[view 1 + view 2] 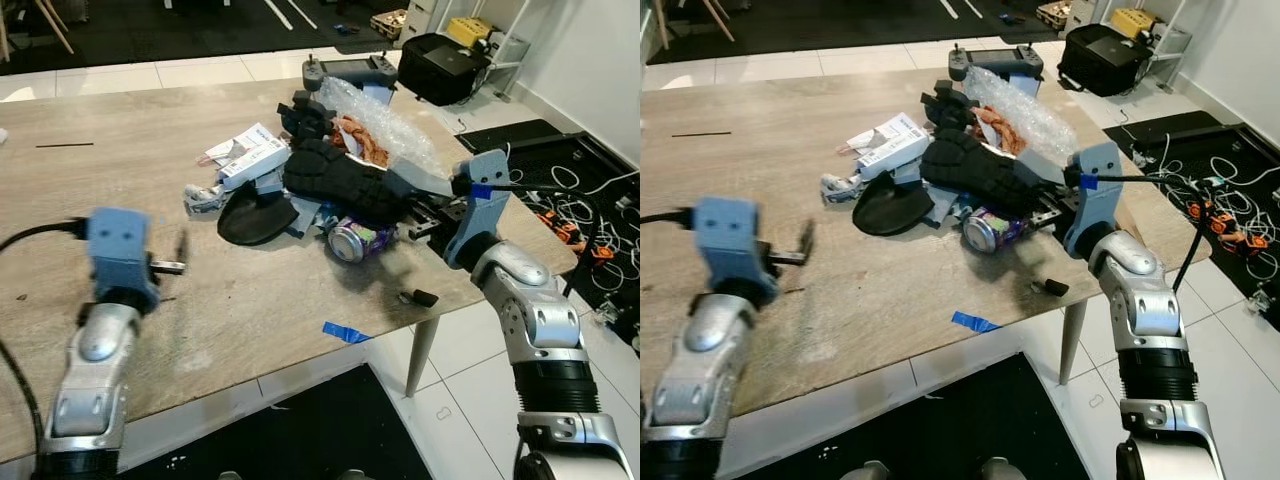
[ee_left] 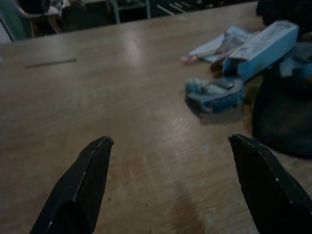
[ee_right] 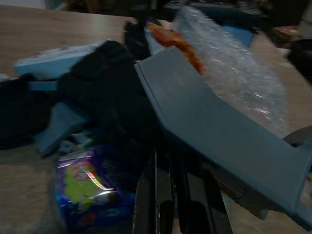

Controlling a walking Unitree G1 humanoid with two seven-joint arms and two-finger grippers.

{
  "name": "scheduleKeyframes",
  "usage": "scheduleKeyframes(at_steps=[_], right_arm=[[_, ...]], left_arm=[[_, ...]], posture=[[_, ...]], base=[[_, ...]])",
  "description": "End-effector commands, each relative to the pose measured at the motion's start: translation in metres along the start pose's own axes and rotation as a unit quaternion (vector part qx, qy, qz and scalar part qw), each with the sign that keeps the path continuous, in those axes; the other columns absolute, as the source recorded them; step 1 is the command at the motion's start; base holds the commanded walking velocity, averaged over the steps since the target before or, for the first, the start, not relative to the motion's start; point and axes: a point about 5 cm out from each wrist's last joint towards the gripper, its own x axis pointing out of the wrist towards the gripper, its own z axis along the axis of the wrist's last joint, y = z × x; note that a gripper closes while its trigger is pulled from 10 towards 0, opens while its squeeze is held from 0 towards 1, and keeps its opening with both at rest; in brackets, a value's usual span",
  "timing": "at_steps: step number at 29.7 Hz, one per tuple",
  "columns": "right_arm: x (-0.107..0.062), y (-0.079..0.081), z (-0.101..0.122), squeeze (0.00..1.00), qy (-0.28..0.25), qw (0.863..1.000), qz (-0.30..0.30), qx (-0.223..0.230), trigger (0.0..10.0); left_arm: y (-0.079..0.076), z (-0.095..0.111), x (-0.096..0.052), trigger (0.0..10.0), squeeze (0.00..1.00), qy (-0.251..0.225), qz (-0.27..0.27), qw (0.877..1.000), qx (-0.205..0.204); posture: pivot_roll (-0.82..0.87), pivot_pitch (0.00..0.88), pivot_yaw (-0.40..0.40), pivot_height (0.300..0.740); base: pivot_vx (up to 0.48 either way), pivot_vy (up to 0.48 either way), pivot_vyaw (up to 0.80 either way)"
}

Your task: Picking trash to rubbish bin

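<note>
Crumpling purple can (image 1: 358, 240), print unreadable

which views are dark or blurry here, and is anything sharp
Left and right eye views: bright and mostly sharp on the table and can, though the left gripper is smeared. Left wrist view: dim, with the open fingers soft at the edges. Right wrist view: darkest and blurred, the can and bubble wrap hazy.

Bare table (image 1: 130, 190) lies open left of the trash pile (image 1: 320, 185), whose right side is crowded
</note>
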Motion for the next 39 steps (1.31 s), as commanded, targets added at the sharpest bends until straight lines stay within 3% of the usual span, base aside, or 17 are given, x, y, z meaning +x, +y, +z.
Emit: scheduleKeyframes(at_steps=[1,4,6,8,11,21,26,30,32,39], right_arm=[[-0.004,-0.007,-0.007,0.0,-0.006,0.998,-0.06,-0.02,10.0],[-0.004,-0.011,-0.005,0.0,-0.02,0.995,-0.098,-0.031,10.0],[-0.005,-0.013,-0.001,0.0,-0.036,0.988,-0.134,-0.066,10.0],[-0.008,-0.01,-0.004,0.0,-0.049,0.986,-0.144,-0.062,10.0],[-0.01,-0.007,-0.007,0.0,-0.051,0.986,-0.142,-0.065,10.0],[-0.028,0.008,-0.029,0.0,-0.043,0.989,-0.14,0.01,10.0],[-0.035,0.008,-0.032,0.0,-0.03,0.989,-0.145,-0.011,10.0],[-0.041,0.007,-0.033,0.0,-0.029,0.989,-0.147,-0.012,10.0],[-0.051,0.004,-0.035,0.0,-0.033,0.987,-0.155,-0.024,10.0],[-0.058,0.001,-0.044,0.0,-0.019,0.985,-0.169,-0.026,10.0]], left_arm=[[0.003,-0.007,0.0,10.0,0.0,0.014,0.016,1.0,-0.01],[0.002,-0.007,0.001,10.0,0.0,0.01,0.021,1.0,-0.01],[0.0,-0.007,0.0,10.0,0.0,0.009,0.021,1.0,-0.022],[-0.006,-0.005,-0.002,10.0,0.0,-0.003,0.003,1.0,-0.03],[-0.009,-0.004,-0.003,10.0,0.0,-0.008,-0.006,0.999,-0.033],[-0.019,-0.001,-0.007,10.0,0.0,-0.024,-0.033,0.998,-0.049],[-0.029,0.004,-0.016,10.0,0.0,-0.041,-0.093,0.994,-0.04],[-0.029,0.005,-0.021,10.0,0.0,-0.045,-0.102,0.993,-0.045],[-0.026,0.002,-0.029,10.0,0.0,-0.043,-0.099,0.993,-0.047],[-0.023,-0.001,-0.031,10.0,0.0,-0.041,-0.104,0.993,-0.048]], posture=[[0.02,0.131,-0.076,0.74],[0.02,0.127,-0.078,0.74],[0.02,0.121,-0.078,0.74],[0.02,0.118,-0.087,0.74],[0.01,0.112,-0.089,0.74],[-0.01,0.108,-0.084,0.74],[-0.01,0.1,-0.084,0.74],[-0.01,0.097,-0.084,0.74],[-0.01,0.086,-0.081,0.74],[-0.02,0.067,-0.068,0.74]], base=[[0.0,0.0,0.0],[0.0,0.0,0.0],[0.0,0.0,0.0],[0.0,0.0,0.0],[0.0,0.0,0.0],[0.0,0.0,0.0],[0.0,0.0,0.0],[0.0,0.0,0.0],[0.0,0.0,0.0],[0.0,0.0,0.0]])
